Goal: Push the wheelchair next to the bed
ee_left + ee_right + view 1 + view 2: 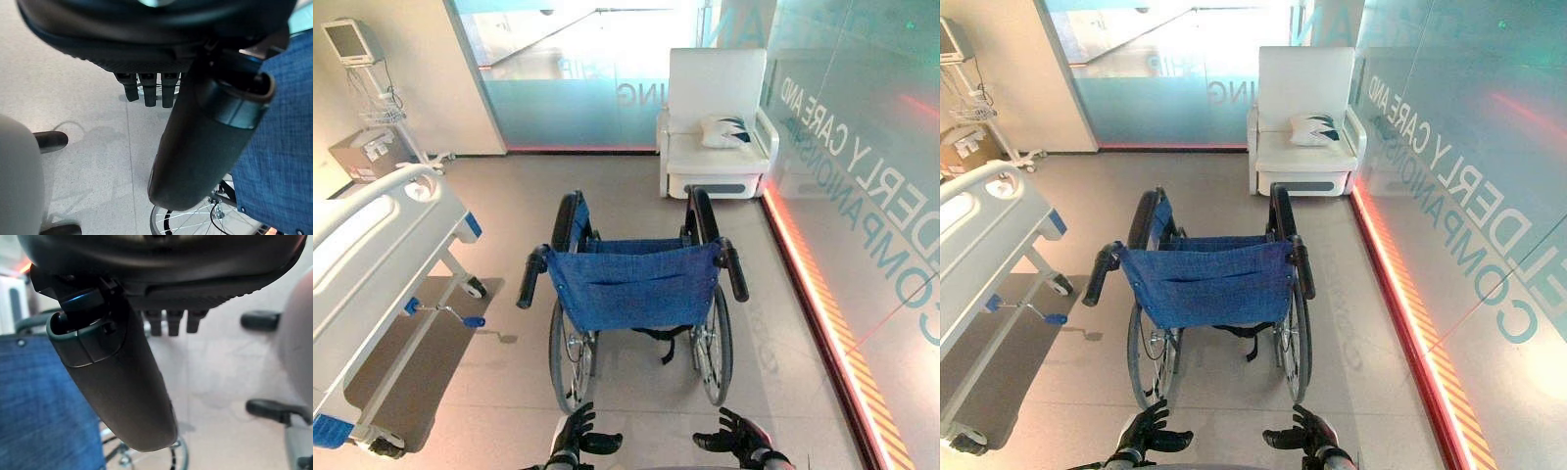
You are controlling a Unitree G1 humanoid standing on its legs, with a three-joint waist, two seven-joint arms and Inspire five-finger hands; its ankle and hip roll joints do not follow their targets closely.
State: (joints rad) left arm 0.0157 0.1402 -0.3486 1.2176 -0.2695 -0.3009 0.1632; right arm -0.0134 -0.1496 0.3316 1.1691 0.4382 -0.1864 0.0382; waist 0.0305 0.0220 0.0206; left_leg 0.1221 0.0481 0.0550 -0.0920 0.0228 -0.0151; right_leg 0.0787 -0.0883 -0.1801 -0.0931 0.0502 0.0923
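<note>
The blue-backed wheelchair [634,294] stands on the floor just right of the hospital bed [372,264], facing away, its two black push handles [530,277] free. The left hand [576,438] and right hand [736,439] hang low behind it, fingers spread and holding nothing. Judged a stiff, fairly heavy frame that rolls easily and may veer under uneven force; take hold at both push handles
</note>
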